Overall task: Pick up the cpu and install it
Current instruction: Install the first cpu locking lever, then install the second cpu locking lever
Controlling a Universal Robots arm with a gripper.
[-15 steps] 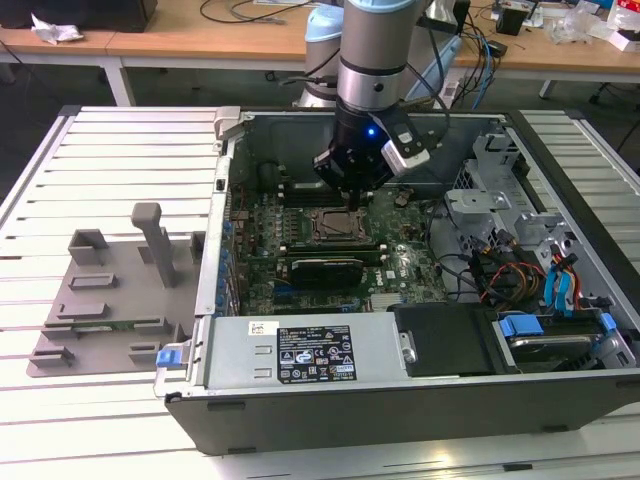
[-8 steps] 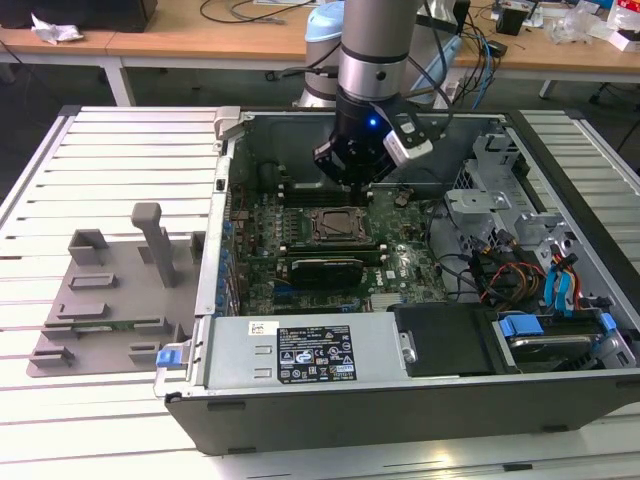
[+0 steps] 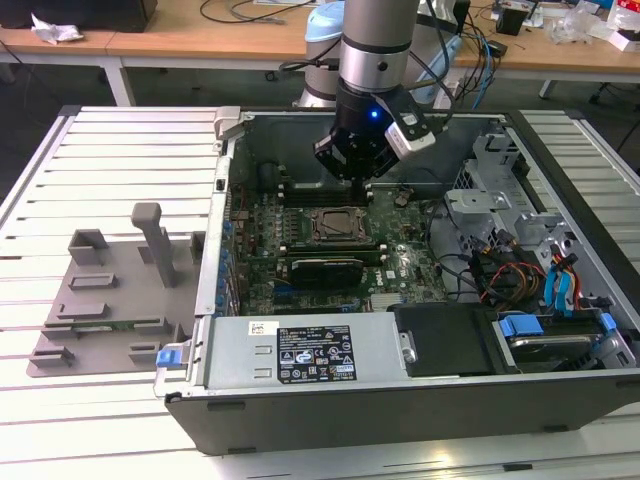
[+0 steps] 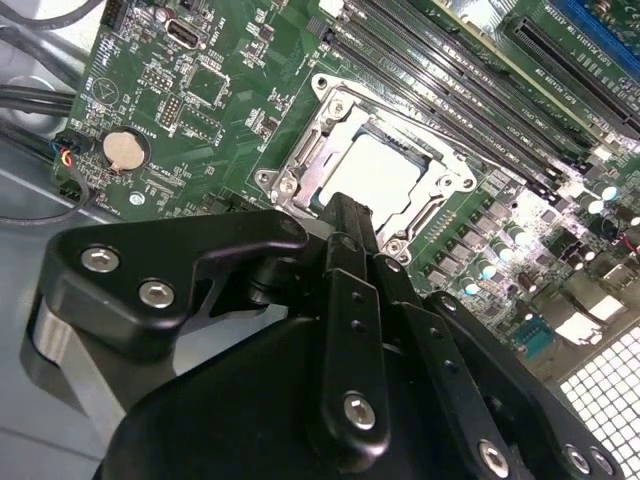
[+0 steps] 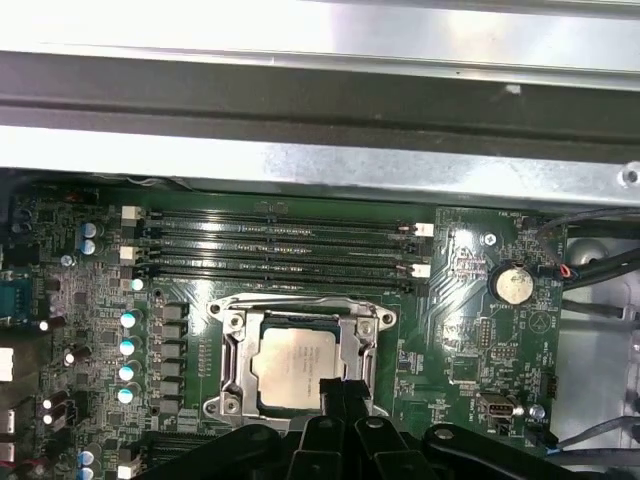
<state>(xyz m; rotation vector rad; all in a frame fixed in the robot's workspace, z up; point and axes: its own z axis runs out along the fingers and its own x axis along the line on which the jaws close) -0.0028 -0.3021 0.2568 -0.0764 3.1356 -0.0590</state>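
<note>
The cpu (image 5: 297, 368) sits seated in the metal-framed socket (image 5: 232, 365) on the motherboard (image 5: 470, 290), just below and ahead of the gripper (image 4: 350, 215), whose fingertips are pressed together, holding nothing.

The small flat square cpu with a pale silver metal top (image 5: 297, 368) (image 4: 372, 172) lies level inside the metal-framed socket on the green motherboard.

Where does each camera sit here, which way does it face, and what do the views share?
Exterior view: off the arm, above the open case, looking down; arm and gripper show.
Second wrist view: on the arm, looking past the gripper at the cpu.
First wrist view: on the arm, facing the motherboard; linkage shows.
Both wrist views share the cpu in its socket.
</note>
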